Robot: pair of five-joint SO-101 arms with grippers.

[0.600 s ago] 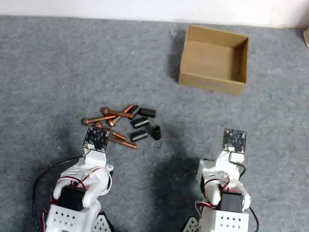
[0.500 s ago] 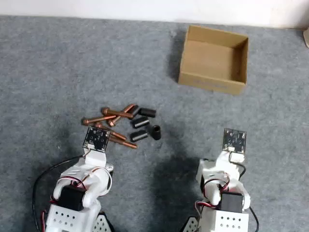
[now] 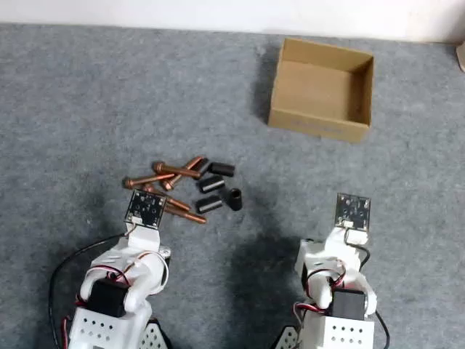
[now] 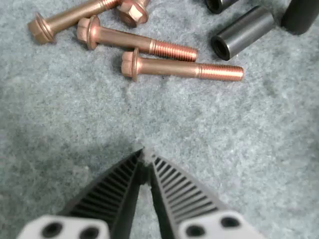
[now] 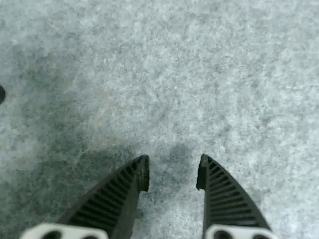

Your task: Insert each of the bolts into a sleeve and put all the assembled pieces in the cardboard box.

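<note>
Left arm [image 3: 116,291]: at 7 o'clock on the table, its wrist just short of the bolt pile.
Left gripper [image 4: 146,155]: fingers pressed together to a single tip and gripping nothing. It sits low over bare carpet, apart from the nearest bolt.
Bolts [image 3: 171,185]: several copper-coloured bolts lie loose and crossed, just at 9 o'clock of table centre. None is inside a sleeve. The left wrist view has two of them lying side by side ahead of the tip.
Sleeves [image 3: 218,187]: short black tubes just beside the bolts at their 3 o'clock. Most lie flat, and one [image 3: 235,198] shows its open bore.
Grey carpet [image 3: 87,94]: covers the whole table. A wide bare stretch lies at 9 to 11 o'clock, and an unbroken lane runs from the pile toward 1 o'clock. Another bare stretch lies between the arms at 6 o'clock.
Far edge: a white strip [image 3: 218,11] runs along 12 o'clock.
Right arm [image 3: 334,291]: at 5 o'clock, well apart from the pile.
Right gripper [image 5: 173,174]: fingers parted by a moderate gap, with carpet alone between them.
Cardboard box [image 3: 316,125]: at 1 o'clock near the far edge, open-topped and holding no parts.
Change: matches the earlier frames, with both arms, the pile and the box where they were.
</note>
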